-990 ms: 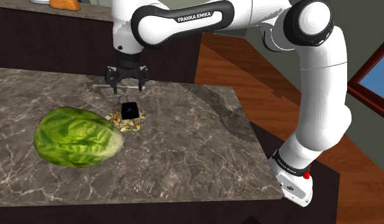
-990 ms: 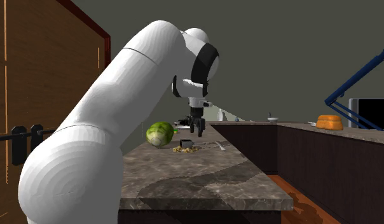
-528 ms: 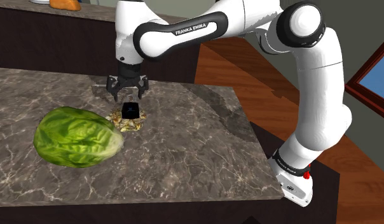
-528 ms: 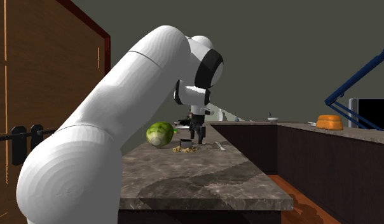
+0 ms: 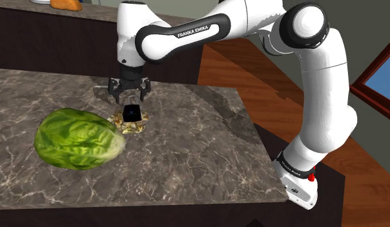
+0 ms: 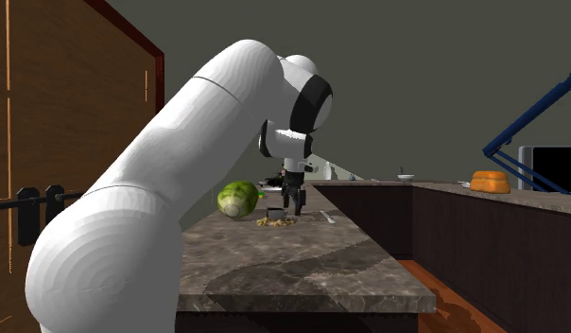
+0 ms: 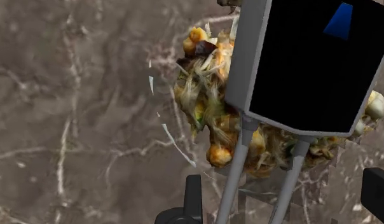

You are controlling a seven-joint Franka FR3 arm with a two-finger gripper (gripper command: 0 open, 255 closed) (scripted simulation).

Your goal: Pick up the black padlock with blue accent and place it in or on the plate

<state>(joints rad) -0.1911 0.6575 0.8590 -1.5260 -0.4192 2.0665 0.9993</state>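
Observation:
The black padlock (image 5: 130, 113) with a blue mark lies on top of the food on a small plate (image 5: 139, 126) near the back of the marble counter. My gripper (image 5: 129, 92) hangs just above and behind it, open, its fingers spread to either side. In the wrist view the padlock's black body (image 7: 311, 63) rests on the food, and its grey shackle (image 7: 234, 172) points toward my gripper (image 7: 283, 198). The shackle runs between the two fingertips (image 7: 192, 196), which stand apart and do not touch it. From the second exterior view my gripper (image 6: 292, 201) hovers low over the plate (image 6: 271, 222).
A big green lettuce head (image 5: 77, 138) sits on the counter at the shoulder view's left, close to the plate. The counter's edge (image 5: 258, 135) drops to a wooden floor on the right. A dark cabinet (image 5: 51, 39) stands behind, with an orange object (image 6: 489, 181) on it.
My gripper has come down closer to the padlock and stayed open. The padlock, plate and lettuce have not moved.

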